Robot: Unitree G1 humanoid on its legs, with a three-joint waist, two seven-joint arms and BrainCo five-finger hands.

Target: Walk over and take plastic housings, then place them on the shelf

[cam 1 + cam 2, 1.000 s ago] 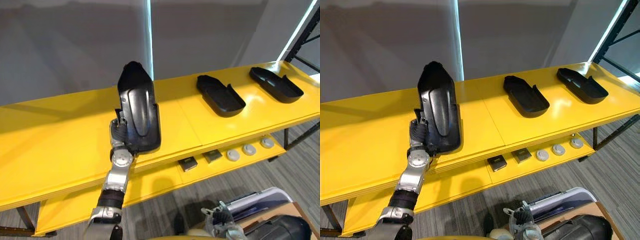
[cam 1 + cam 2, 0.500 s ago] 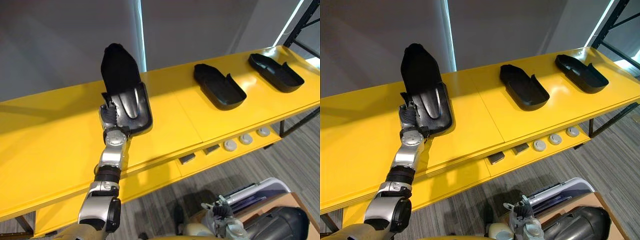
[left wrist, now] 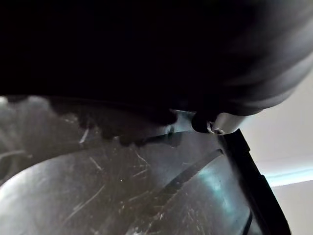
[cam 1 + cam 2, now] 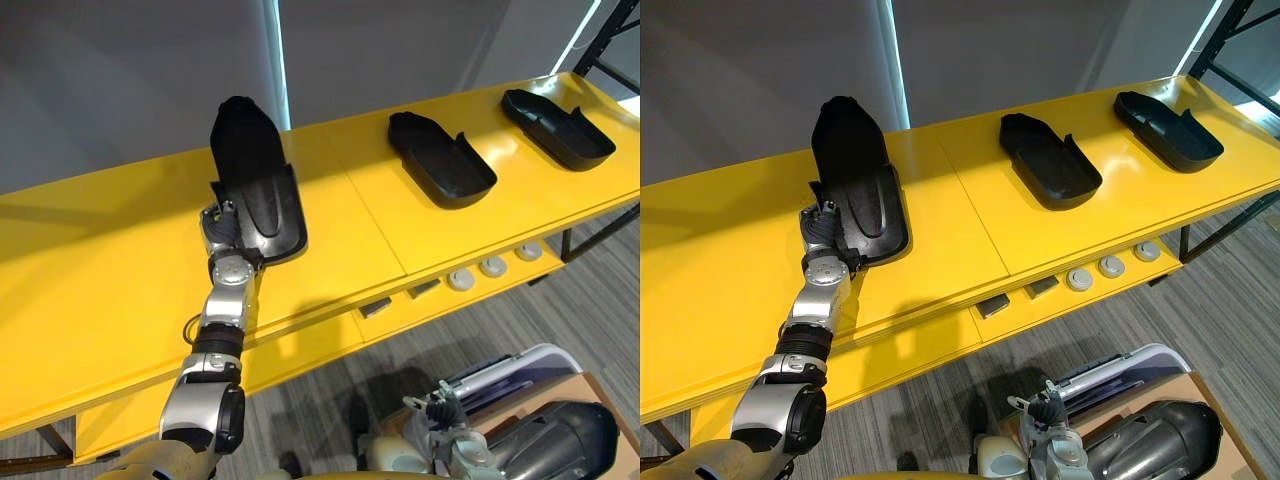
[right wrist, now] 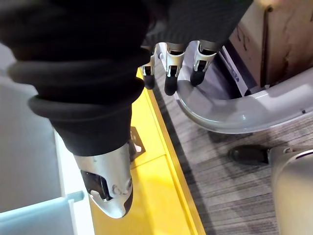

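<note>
A black plastic housing (image 4: 258,190) rests on the yellow top shelf (image 4: 100,270), its narrow end raised toward the wall. My left hand (image 4: 222,226) is against its near left edge; the left wrist view looks into the housing's scratched inner wall (image 3: 146,196) from very close. Two more black housings (image 4: 440,160) (image 4: 555,128) lie open side up further right on the same shelf. My right hand (image 5: 168,73) hangs low beside me with straight fingers and holds nothing; it also appears at the bottom of the left eye view (image 4: 448,425).
The lower yellow shelf carries white round discs (image 4: 492,267) and small dark blocks (image 4: 375,308). A pale grey bin (image 4: 515,375) and a brown box (image 4: 600,400) stand on the wood-plank floor at lower right. A grey wall runs behind the shelf.
The housing has gone from upright at the shelf's front edge to resting further in on the top shelf, my left arm reaching forward with it. The camera has shifted a little.
</note>
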